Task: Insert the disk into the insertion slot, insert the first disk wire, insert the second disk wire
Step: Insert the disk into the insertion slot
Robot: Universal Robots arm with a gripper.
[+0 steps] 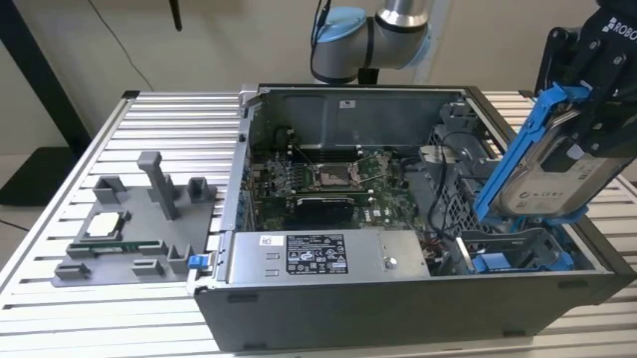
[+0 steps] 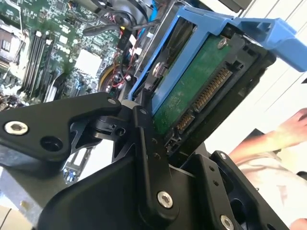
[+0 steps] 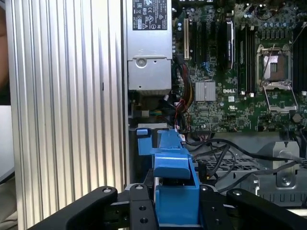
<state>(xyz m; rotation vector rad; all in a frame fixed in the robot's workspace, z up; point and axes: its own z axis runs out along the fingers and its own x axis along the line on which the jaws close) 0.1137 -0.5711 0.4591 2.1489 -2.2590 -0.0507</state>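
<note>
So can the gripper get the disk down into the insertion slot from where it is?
Probably yes: the gripper holds the disk tilted right above the insertion slot, whose mouth looks open. Black cables run close by, which may need care.

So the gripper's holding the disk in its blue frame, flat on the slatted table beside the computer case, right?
Not quite. The gripper is holding the disk in its blue frame, but the exterior view shows it tilted in the air above the insertion slot of the computer case, not flat on the table.
</note>
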